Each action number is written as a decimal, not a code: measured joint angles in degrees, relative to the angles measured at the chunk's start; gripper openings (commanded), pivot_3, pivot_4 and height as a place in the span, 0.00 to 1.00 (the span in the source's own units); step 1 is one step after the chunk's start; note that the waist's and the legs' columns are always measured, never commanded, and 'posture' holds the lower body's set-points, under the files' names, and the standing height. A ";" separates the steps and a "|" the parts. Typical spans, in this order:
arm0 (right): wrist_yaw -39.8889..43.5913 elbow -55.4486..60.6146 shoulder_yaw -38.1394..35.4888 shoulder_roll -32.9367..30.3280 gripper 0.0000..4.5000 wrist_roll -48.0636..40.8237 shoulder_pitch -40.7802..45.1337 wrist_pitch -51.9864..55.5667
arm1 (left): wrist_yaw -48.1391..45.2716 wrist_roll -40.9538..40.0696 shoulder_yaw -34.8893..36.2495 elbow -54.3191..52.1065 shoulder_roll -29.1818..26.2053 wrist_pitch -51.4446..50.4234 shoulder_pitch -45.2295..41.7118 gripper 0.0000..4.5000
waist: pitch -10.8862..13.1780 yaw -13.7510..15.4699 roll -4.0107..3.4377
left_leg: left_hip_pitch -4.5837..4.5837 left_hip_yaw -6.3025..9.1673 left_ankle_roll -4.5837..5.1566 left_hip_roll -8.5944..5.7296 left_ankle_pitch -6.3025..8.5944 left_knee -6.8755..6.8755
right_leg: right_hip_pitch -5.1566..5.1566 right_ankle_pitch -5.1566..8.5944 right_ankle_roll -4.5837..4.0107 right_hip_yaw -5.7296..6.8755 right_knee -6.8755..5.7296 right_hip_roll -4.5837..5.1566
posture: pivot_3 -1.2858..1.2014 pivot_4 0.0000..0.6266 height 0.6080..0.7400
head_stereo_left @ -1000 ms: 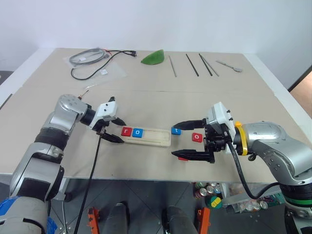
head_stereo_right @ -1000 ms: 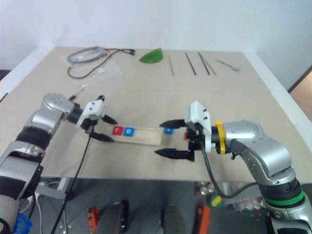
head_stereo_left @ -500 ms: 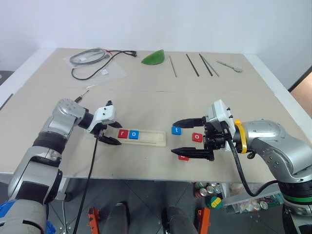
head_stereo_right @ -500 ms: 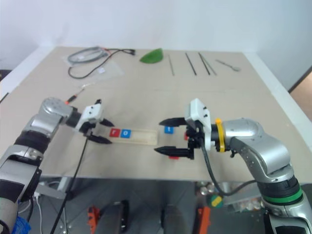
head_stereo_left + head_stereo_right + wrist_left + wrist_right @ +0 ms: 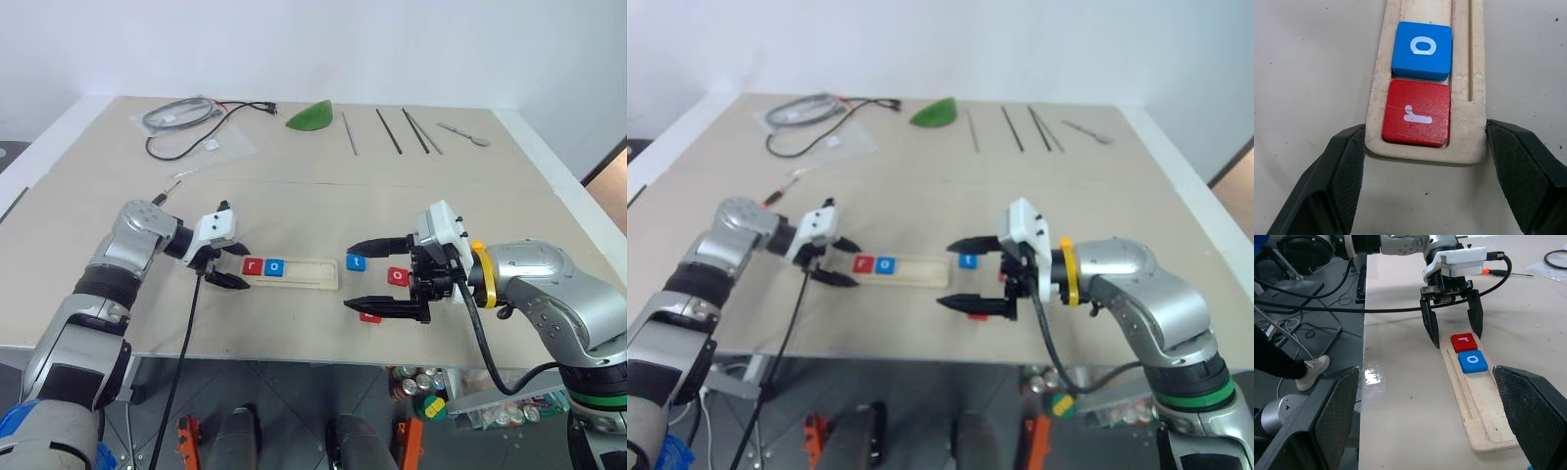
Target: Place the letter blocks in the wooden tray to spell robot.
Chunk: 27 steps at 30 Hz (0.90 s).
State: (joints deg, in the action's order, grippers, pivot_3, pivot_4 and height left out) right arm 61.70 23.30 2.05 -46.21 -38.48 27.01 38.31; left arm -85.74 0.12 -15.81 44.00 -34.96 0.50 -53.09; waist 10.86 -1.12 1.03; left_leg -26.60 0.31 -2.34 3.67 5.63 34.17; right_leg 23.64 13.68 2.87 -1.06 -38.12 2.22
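Straddling the near end of the wooden tray point(image 5: 1469, 78), the left pincer point(image 5: 224, 262) stands part-open, gripping that end; red "r" point(image 5: 1417, 113) and blue "o" point(image 5: 1421, 50) lie just beyond its fingertips. Right pincer point(image 5: 367, 275) gapes wide, empty, over blue "t" point(image 5: 356, 262) and two red blocks point(image 5: 397, 275) on the desk point(image 5: 294, 186).

- A white "r" on the red block point(image 5: 1416, 113) in the wooden tray point(image 5: 1476, 73).
- A white "o" on the blue block point(image 5: 1422, 50) touching it.
- A white "t" on the blue block point(image 5: 356, 261) beside the tray.

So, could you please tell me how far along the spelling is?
Done: the red r and blue o sit in the wooden tray. In hand: the tray's end, held by the left gripper; the right gripper is open. Left: blue t and two red tiles on the table.
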 measured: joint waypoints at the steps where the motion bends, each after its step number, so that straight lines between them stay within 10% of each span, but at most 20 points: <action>1: 0.03 0.00 0.00 0.00 1.00 0.04 0.00 -0.03 | -0.39 -0.08 0.00 -0.08 0.10 -0.67 0.00 0.99 | 0.00 0.00 0.00 | 0.00 0.00 0.00 0.00 0.00 0.00 | 0.01 0.00 0.00 0.00 0.00 -0.01 | 0.52 0.24 1.00; 20: 1.98 -2.94 -0.07 -0.39 1.00 0.60 0.46 -0.13 | -3.00 -5.99 5.19 -12.14 -5.73 -9.21 3.29 0.99 | 0.01 -0.12 0.00 | -0.03 0.01 0.00 0.05 0.00 -0.10 | 0.14 0.02 -0.01 -0.01 -0.02 -0.08 | 0.52 0.24 1.00; 27: 2.22 -8.96 4.29 -3.14 1.00 12.31 -5.66 -8.76 | -6.17 -24.20 14.85 -33.79 -6.53 -13.52 13.27 0.99 | 0.00 -0.01 0.00 | -0.07 -0.20 -0.01 -0.02 0.06 -0.10 | 0.13 0.10 0.05 -0.05 0.08 0.16 | 0.52 0.24 1.00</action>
State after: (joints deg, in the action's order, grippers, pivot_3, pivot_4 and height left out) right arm 63.92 14.34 6.33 -49.35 -26.17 21.35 29.54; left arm -91.90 -24.08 -0.96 10.21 -41.49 -13.02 -39.82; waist 10.87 -1.13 1.04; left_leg -26.66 0.11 -2.35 3.65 5.68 34.08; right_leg 23.77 13.78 2.92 -1.11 -38.04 2.38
